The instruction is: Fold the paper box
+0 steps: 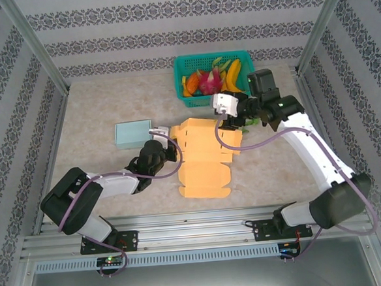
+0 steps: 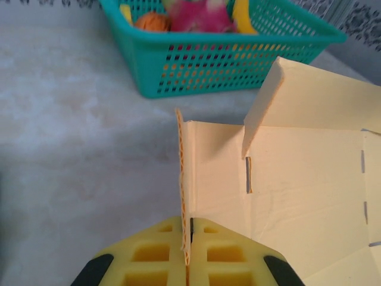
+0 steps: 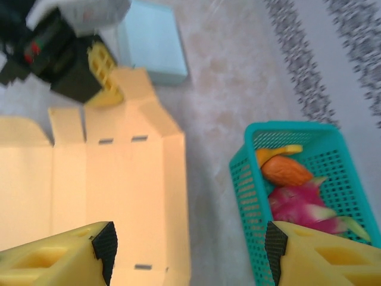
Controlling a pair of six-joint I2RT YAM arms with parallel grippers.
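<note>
The folding has only just begun, by the look of it. The paper box (image 1: 201, 158) lies in the middle of the desk (image 1: 115, 181) as an opened-out orange blank, its main panels flat and its slots and creases plain to see. Only the edges are raised: the left side flap stands upright, and a far flap beside it tilts up toward the basket. No wall is locked into place and no tab sits in a slot, so nearly all of the shaping remains: lifting the other sides, tucking the flaps, closing the form.

The left fingers (image 2: 155, 256) are pressed together on the upright left flap, the thin card edge pinched between the yellow pads. The right fingers (image 3: 59, 262) stand apart with nothing between them, hanging over the far right part of the blank, near the basket.

At the far side of the desk, just beyond the blank, sits a teal mesh basket (image 1: 181, 85). It holds fruit: a yellow banana (image 1: 233, 74), a pink dragon fruit (image 1: 209, 81) and an orange fruit (image 1: 191, 84) that I cannot name for sure. To the left of the blank's far end rests a pale blue box (image 1: 132, 134), closed on top, its contents hidden.
</note>
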